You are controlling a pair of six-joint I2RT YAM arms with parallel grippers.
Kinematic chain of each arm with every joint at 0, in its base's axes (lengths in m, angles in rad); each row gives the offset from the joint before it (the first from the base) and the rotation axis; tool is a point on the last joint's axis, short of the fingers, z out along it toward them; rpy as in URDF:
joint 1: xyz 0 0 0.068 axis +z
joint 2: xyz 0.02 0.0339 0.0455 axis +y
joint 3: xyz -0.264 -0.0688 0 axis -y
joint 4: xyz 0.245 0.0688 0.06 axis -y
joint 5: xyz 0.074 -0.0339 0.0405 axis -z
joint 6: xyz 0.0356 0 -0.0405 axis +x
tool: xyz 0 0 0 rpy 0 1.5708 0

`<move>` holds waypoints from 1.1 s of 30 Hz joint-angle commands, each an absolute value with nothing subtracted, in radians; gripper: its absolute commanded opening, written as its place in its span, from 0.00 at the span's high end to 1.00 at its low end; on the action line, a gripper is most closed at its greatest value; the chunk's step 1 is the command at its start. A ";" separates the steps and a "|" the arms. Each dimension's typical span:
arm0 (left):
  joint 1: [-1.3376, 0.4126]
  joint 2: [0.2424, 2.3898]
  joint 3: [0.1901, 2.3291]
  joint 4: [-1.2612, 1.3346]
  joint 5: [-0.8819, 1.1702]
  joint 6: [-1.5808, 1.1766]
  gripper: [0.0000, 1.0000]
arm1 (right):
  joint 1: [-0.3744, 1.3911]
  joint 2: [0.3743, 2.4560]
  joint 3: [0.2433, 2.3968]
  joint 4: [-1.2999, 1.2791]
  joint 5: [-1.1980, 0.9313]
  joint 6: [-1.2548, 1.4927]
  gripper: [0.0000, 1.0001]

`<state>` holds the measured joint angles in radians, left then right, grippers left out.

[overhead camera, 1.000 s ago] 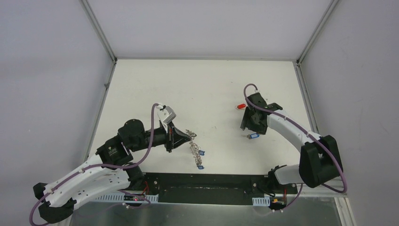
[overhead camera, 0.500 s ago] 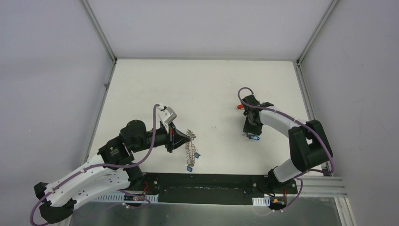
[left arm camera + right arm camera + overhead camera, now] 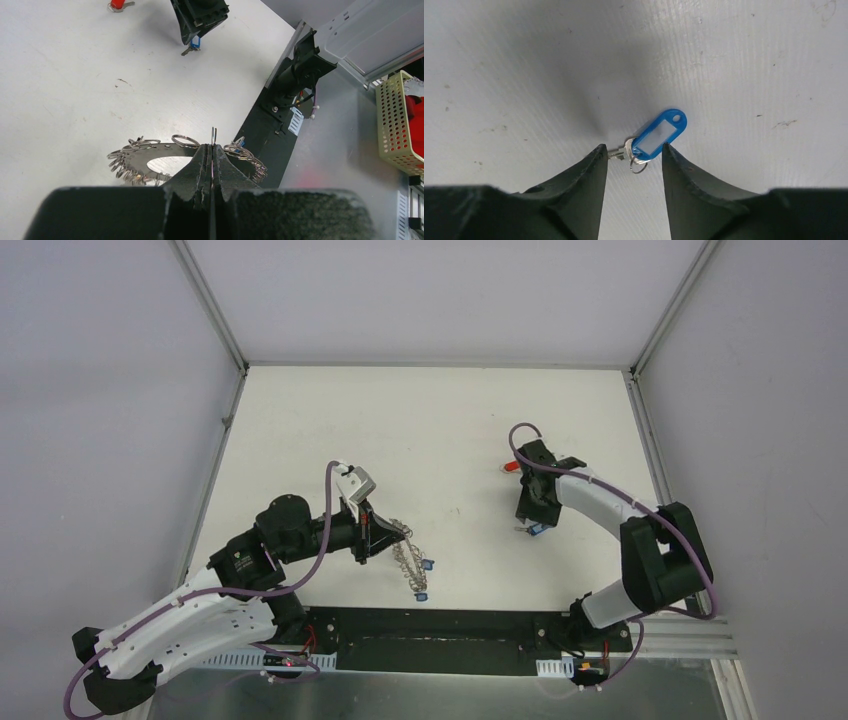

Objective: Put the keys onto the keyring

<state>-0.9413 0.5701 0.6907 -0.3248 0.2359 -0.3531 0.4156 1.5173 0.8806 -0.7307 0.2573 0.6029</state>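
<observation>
Keyring [image 3: 132, 157] is clamped at its rim by the fully closed left tool [image 3: 212, 150]. The right tool [image 3: 633, 150], narrowed, straddles the blue key [image 3: 655, 136] on the counter [image 3: 749, 60]; the red key [image 3: 512, 467] lies near.

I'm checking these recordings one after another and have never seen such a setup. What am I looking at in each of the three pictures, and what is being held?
These are two robot arms bolted to the near edge of a white table, each ending in a two-finger gripper. The wide picture looks down from above. The other two come from cameras on the wrists, so the dark shapes at their bottom are the fingers. The left gripper is shut on the keyring, a flat grey ring edged with small wire loops, some carrying blue tags. The right gripper is down at the table with its fingers either side of a blue-tagged key; whether it already pinches it is unclear. A red-tagged key lies loose farther back.
</observation>
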 commanded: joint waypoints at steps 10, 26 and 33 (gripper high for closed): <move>-0.939 0.562 0.695 -0.246 0.233 -0.381 1.00 | 0.413 1.439 0.849 -0.764 0.212 0.591 0.58; -0.939 0.557 0.699 -0.245 0.230 -0.391 1.00 | 0.413 1.512 0.851 -0.730 0.192 0.565 0.71; -0.939 0.554 0.696 -0.247 0.230 -0.393 1.00 | 0.412 1.483 0.868 -0.752 0.194 0.537 1.00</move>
